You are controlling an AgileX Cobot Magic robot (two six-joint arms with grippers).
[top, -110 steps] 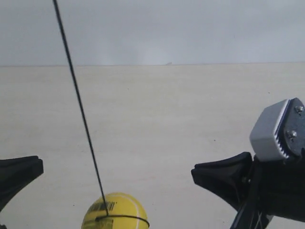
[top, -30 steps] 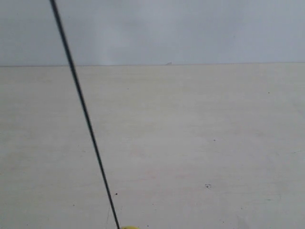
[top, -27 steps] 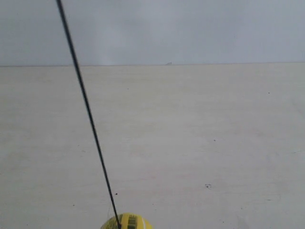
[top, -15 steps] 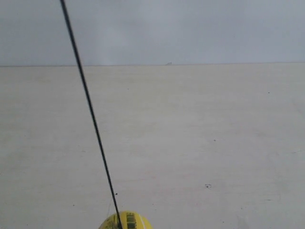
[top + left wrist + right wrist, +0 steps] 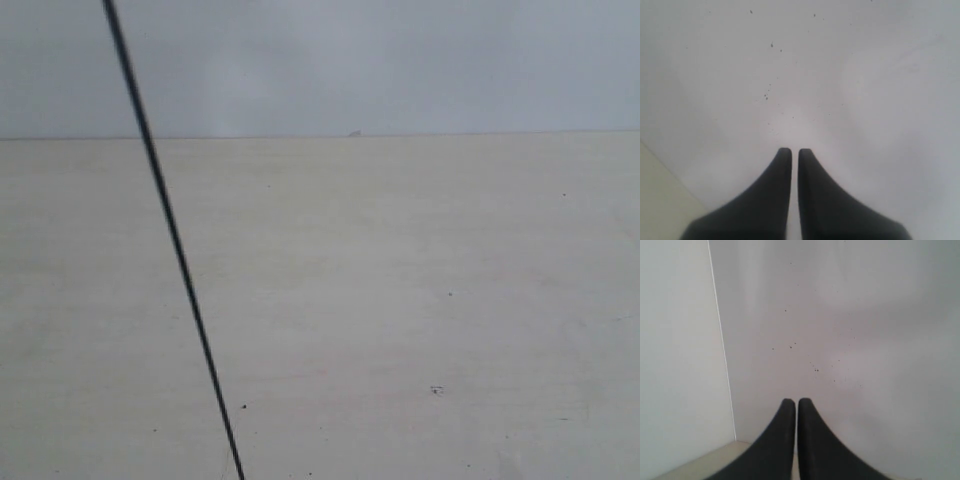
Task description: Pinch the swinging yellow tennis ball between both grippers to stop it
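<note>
Wrist views — left gripper (image 5: 795, 150) and right gripper (image 5: 796, 401) both closed, empty.

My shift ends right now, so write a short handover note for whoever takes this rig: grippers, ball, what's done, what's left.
Black wedge-shaped left gripper: jaws together, holding nothing, facing a bare white surface.
Black wedge-shaped right gripper: the same, jaws together, empty.
Neither arm shows in the exterior view. There, the thin black cord hangs slanted over the pale table. The yellow tennis ball shows in no view.
Done: no pinch made.
Left: find the ball, bring a gripper to each side of it and pinch it to a stop.
</note>
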